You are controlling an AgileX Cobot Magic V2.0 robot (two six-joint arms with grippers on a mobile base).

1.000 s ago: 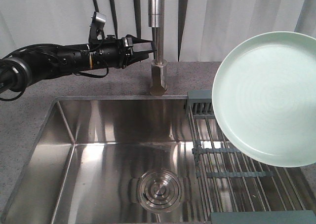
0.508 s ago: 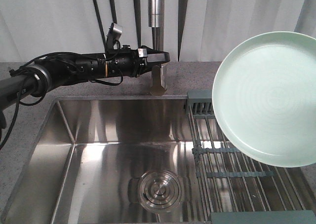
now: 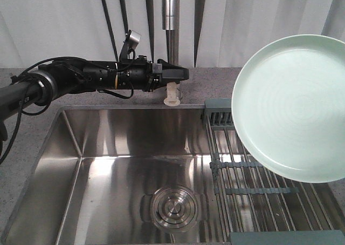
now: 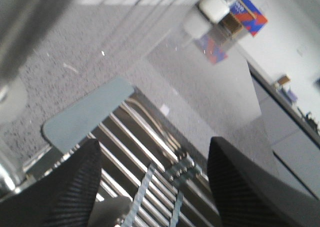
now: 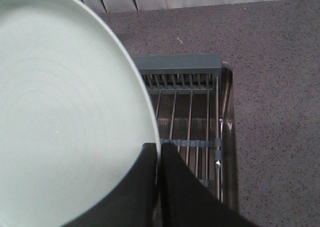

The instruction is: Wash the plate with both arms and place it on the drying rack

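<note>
One plate (image 3: 291, 107), edge cut off | right end effector (image 5: 159, 151) pinches rim | left end effector (image 4: 156, 144) spread

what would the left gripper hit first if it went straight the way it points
Likely the left rim of the plate. The left gripper points right at that height, with the faucet beside it, not between its open jaws. Depth is unclear; it might miss.

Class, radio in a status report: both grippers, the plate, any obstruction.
Left gripper open, at steel faucet stem. Right gripper shut on rim of round pale mint-green plate. Plate tilted above steel-rod drying rack, not yet placed.
</note>
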